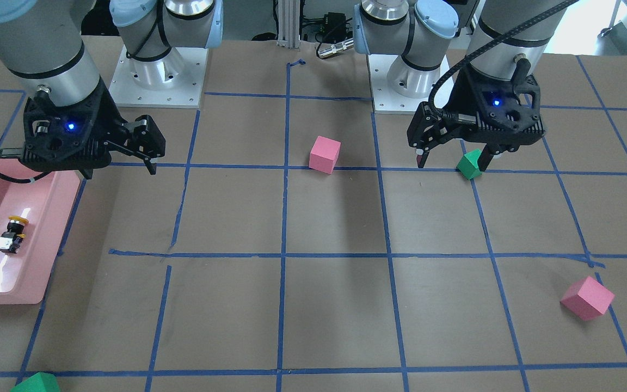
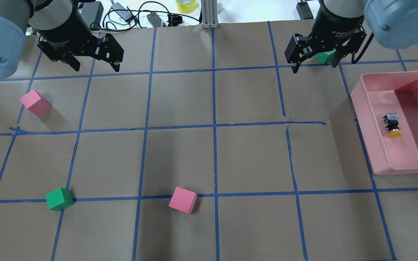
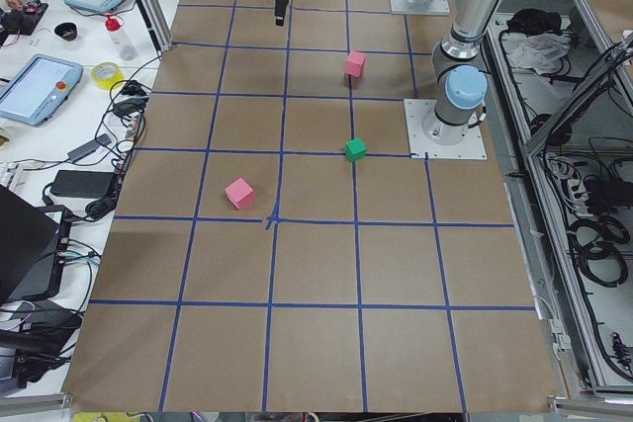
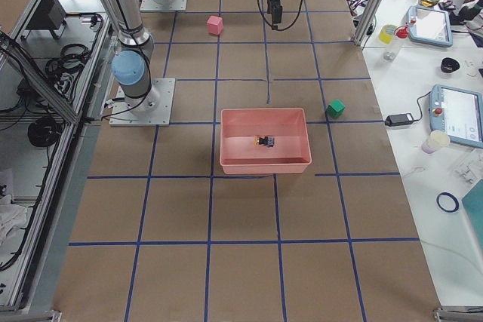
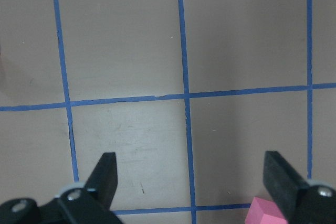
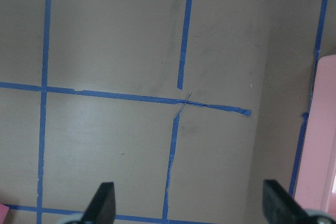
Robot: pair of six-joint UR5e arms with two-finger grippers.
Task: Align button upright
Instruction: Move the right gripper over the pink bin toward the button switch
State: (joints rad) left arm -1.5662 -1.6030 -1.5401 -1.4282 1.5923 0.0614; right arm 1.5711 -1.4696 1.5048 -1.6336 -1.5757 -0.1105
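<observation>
The table (image 2: pixel 180 156) fills the overhead view, and a pink bin (image 2: pixel 367 123) sits on it at the right edge of the frame. Both grippers hang above the table near the top of that view, the left gripper (image 2: pixel 95 67) at upper left and the right gripper (image 2: pixel 314 66) at upper right, each with its jaws spread wide. The button (image 2: pixel 393 125) lies on its side on the bin's floor, its yellow cap toward the lower edge of the frame, well apart from both grippers.
</observation>
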